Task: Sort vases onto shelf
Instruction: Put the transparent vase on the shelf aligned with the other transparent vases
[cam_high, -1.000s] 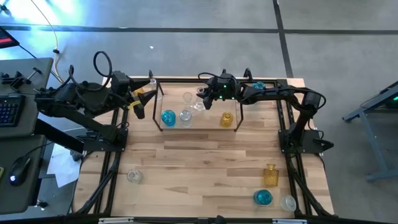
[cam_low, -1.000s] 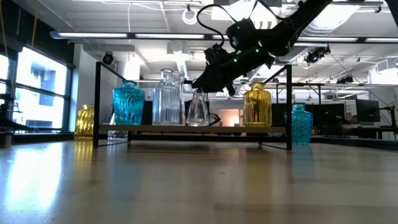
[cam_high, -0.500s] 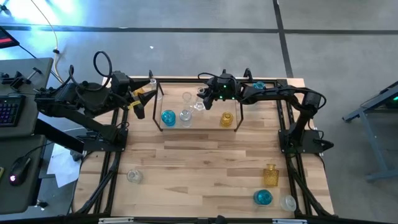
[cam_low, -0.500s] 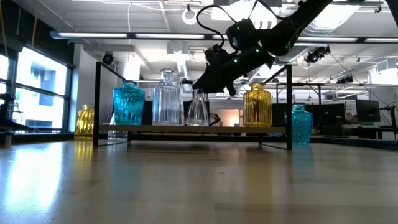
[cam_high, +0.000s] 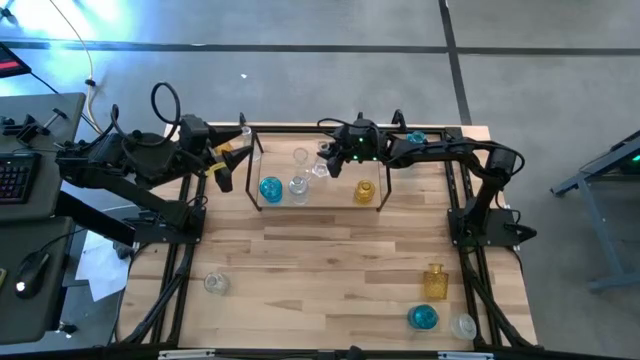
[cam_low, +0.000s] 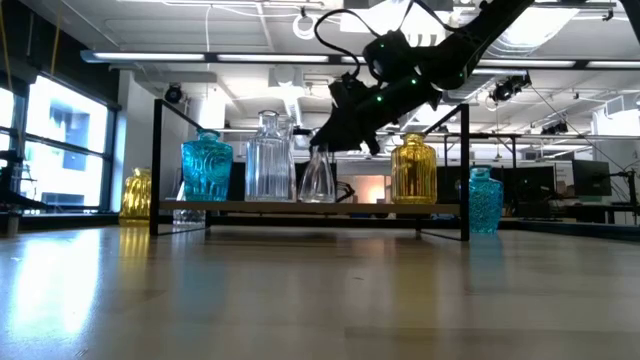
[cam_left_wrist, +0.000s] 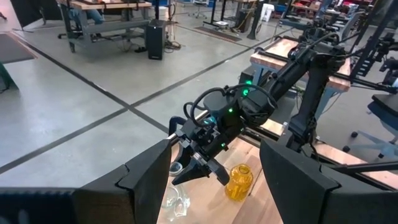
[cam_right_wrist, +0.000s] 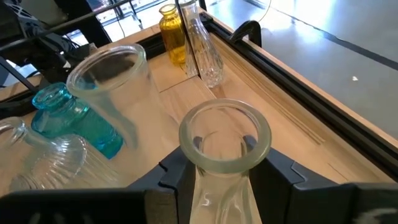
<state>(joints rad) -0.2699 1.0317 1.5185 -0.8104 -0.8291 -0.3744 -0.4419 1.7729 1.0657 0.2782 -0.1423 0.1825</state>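
Five glass vases stand on the low black-rod shelf (cam_low: 440, 208) with its light wood floor: a blue squarish vase (cam_low: 206, 168), a tall clear ribbed bottle (cam_low: 267, 160), another tall clear vase behind it, a clear cone-shaped flask (cam_low: 318, 178) and an amber-yellow round jar (cam_low: 413, 170). The right gripper (cam_right_wrist: 219, 163) reaches into the shelf from above and is clamped on the neck of the clear cone-shaped flask, one dark finger on each side just below its rim; the flask's base sits at the shelf floor. The left gripper (cam_high: 222, 172) waits at the shelf's left end with its fingers apart, holding nothing. Just outside that end stand an amber vase (cam_low: 137, 194) and a slim clear vase (cam_right_wrist: 203, 46). Another blue vase (cam_low: 484, 201) stands behind the shelf's right end. At the table's near edge are a yellow square bottle (cam_high: 434, 282), a blue round vase (cam_high: 422, 317), and two clear vases (cam_high: 463, 326), (cam_high: 215, 283).
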